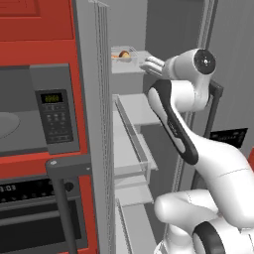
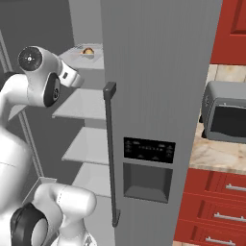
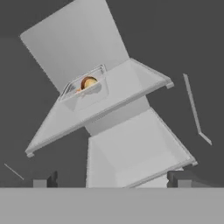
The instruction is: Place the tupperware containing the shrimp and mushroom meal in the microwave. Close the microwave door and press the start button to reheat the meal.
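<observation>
Inside the open grey refrigerator, the small clear plastic tupperware (image 3: 85, 89) with a flared rim sits on the upper white shelf (image 3: 122, 89), toward its far left end, holding the orange-pink and brown shrimp and mushroom meal (image 3: 87, 83). From the left base camera the same tray (image 1: 124, 54) shows high up, just beyond the white arm's two-finger gripper (image 1: 150, 66), which points toward it but stands apart from it. Seen through the hand camera, the dark finger tips (image 3: 52, 179) rise far apart at the bottom corners (about as wide as they go), with nothing between them and nothing touched; the gripper (image 3: 114, 179) is empty. A second white shelf (image 3: 140, 148) lies nearer and lower than the one with the tray. Far to the left, framed by red cabinetry (image 1: 39, 49), the wide grey microwave (image 1: 34, 111) shows its dark keypad panel (image 1: 55, 116) and green-digit display. The tall grey refrigerator door (image 2: 158, 110) with its dark vertical handle (image 2: 111, 153) stands in the right base camera's foreground, with a grey toaster oven (image 2: 225, 114) on the counter to the right.
</observation>
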